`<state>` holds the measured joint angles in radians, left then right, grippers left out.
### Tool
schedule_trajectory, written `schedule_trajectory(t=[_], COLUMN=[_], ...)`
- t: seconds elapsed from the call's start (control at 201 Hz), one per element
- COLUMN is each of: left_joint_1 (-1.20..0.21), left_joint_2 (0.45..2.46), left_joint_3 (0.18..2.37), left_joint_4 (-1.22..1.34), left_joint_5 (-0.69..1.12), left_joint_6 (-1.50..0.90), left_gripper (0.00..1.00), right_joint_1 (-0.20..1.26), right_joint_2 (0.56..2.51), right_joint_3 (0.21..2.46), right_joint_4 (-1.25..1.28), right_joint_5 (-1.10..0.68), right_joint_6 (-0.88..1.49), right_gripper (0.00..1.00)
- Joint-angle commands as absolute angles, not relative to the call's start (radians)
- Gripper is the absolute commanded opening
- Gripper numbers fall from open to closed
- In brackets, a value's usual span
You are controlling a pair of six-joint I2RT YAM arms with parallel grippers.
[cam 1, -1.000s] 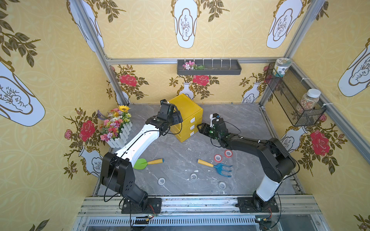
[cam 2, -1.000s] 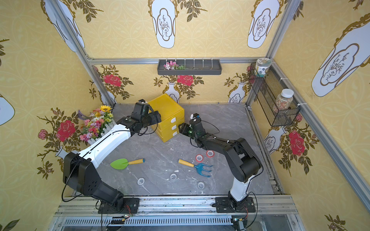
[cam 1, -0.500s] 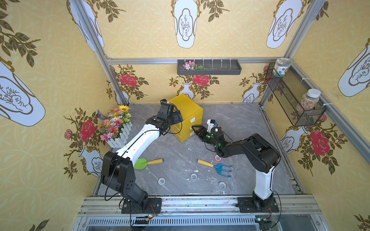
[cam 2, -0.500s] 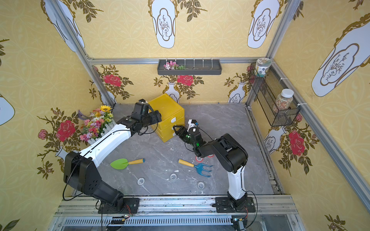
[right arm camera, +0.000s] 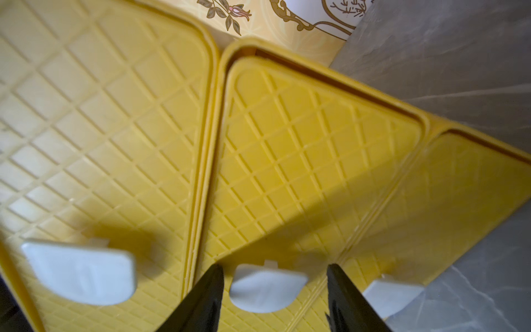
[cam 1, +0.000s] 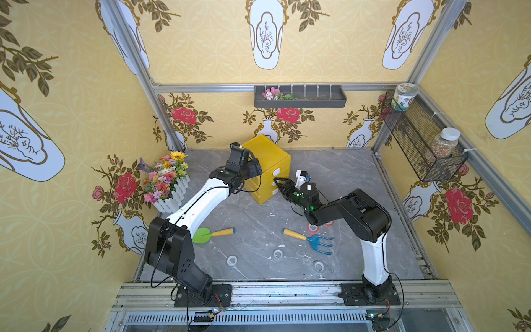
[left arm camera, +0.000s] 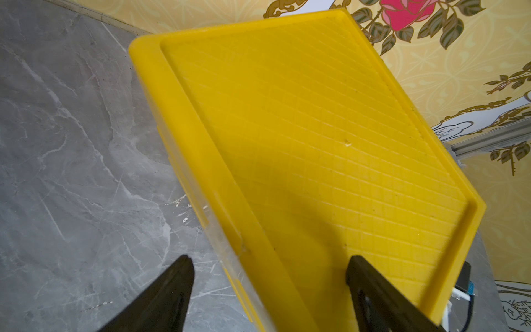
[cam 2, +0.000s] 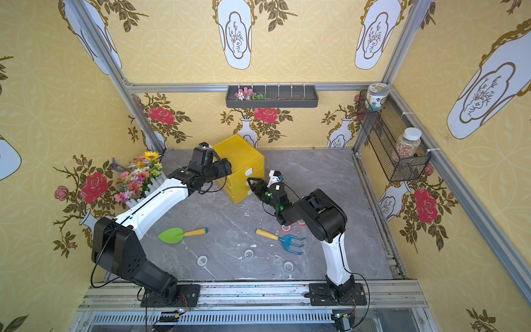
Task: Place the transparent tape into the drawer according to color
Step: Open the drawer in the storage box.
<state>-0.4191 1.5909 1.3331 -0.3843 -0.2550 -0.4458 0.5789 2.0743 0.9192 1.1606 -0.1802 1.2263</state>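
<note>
Bracketing the middle drawer handle (right arm camera: 267, 290) with its parted right hand (right arm camera: 274, 270), seemingly to pull, the robot is apparently steadying the drawer unit (cam 1: 267, 152) with its spread left hand (left arm camera: 270, 261), transparent tape (cam 1: 277, 253) lying on the worktop (cam 1: 344, 172) behind both.

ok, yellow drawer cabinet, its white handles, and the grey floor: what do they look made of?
Yellow three-drawer cabinet: looks like moulded plastic, semi-gloss, with a diamond grid moulded into its faces. White tab handle: smooth matte plastic, probably; edges blurred. Grey veined table surface: marble look, low sheen; real stone or printed laminate, cannot tell.
</note>
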Motion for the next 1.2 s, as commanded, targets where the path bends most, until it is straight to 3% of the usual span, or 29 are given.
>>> schedule_trajectory(t=[0.0, 0.408, 1.2], left_joint_1=[-0.418, -0.419, -0.406], left_joint_2=[1.609, 1.614, 1.632], left_joint_3=[1.320, 1.318, 1.331], left_joint_4=[-0.518, -0.517, -0.523], left_joint_5=[-0.244, -0.239, -0.237], left_joint_6=[-0.426, -0.428, -0.423], left_gripper=[0.88, 0.88, 0.88], right_joint_1=[0.581, 0.581, 0.566], right_joint_2=[2.086, 2.110, 1.960], right_joint_3=[0.932, 0.930, 0.635], right_joint_4=[1.236, 1.285, 1.357], right_joint_5=[-0.176, -0.178, -0.206], right_joint_6=[1.234, 1.250, 1.256], right_gripper=[0.57, 0.41, 0.39])
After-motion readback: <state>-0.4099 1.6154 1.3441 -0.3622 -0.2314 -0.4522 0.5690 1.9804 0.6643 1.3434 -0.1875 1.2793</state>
